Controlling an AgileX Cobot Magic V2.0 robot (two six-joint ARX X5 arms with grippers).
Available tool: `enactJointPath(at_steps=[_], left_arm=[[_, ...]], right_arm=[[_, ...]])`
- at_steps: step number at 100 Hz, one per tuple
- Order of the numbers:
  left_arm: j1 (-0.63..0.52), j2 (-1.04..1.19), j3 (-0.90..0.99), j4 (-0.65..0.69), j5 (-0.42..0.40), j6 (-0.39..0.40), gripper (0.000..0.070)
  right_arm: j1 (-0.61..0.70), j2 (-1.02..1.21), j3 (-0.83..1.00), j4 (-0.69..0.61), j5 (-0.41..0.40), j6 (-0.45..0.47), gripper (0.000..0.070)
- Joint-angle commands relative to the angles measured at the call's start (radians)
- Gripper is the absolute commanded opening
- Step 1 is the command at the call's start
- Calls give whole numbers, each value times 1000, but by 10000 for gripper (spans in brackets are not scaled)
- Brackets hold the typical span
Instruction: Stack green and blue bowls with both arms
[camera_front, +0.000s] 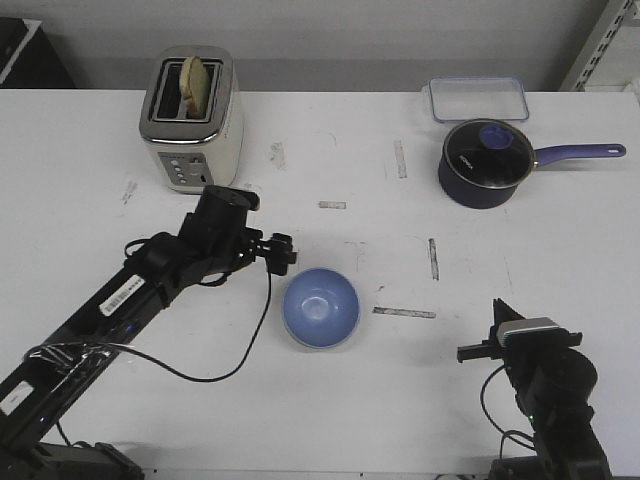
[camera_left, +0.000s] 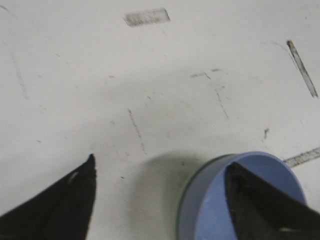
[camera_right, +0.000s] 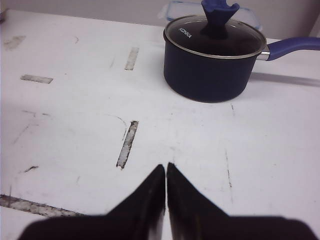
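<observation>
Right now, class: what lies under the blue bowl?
The blue bowl sits nested on something: the left wrist view shows a thin pale green rim beneath its edge, likely the green bowl. Its body is covered. From the front, only the blue bowl shows.

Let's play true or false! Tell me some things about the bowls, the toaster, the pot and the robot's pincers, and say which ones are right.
1. The periwinkle blue round bowl sits on the white table in front of the robot. True.
2. The dark blue saucepan has no lid. False: a glass lid with a blue knob covers it.
3. The left pincer is open. True: its two fingers stand wide apart, one by the bowl.
4. The right pincer holds the bowl. False: it is shut on nothing, away from the bowl.
5. The cream toaster is empty. False: a slice sticks out of one slot.
</observation>
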Motion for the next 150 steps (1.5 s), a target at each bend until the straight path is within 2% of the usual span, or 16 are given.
enactJointPath(at_steps=[1,6,9,30,49,62,84,99,106,150], left_arm=[[23,-26,27,-20,-21,89,119],[51,-51,27,-40,-35,120,30],[70,-66,27,-54,-46,133,0],[241,-179,-12,-116,-118,255,1],[427,-396,-247,26,-117,259,1],[504,-599,-445,142,-116,266,1],[547,-937,-704,277,-117,287,1],[550,-1071,-821,327,-116,379,1],[550,-1101,-850,347,-111,402,1],[550,-1119,-853,377,-109,382,1]], right_arm=[[2,3,6,10,0,-5,0],[2,3,6,10,0,-5,0],[2,3,6,10,0,-5,0],[2,3,6,10,0,-5,0],[2,3,6,10,0,-5,0],[2,3,6,10,0,-5,0],[2,3,6,10,0,-5,0],[2,3,6,10,-1,-5,0],[2,2,6,11,0,-5,0],[2,2,6,10,0,-5,0]])
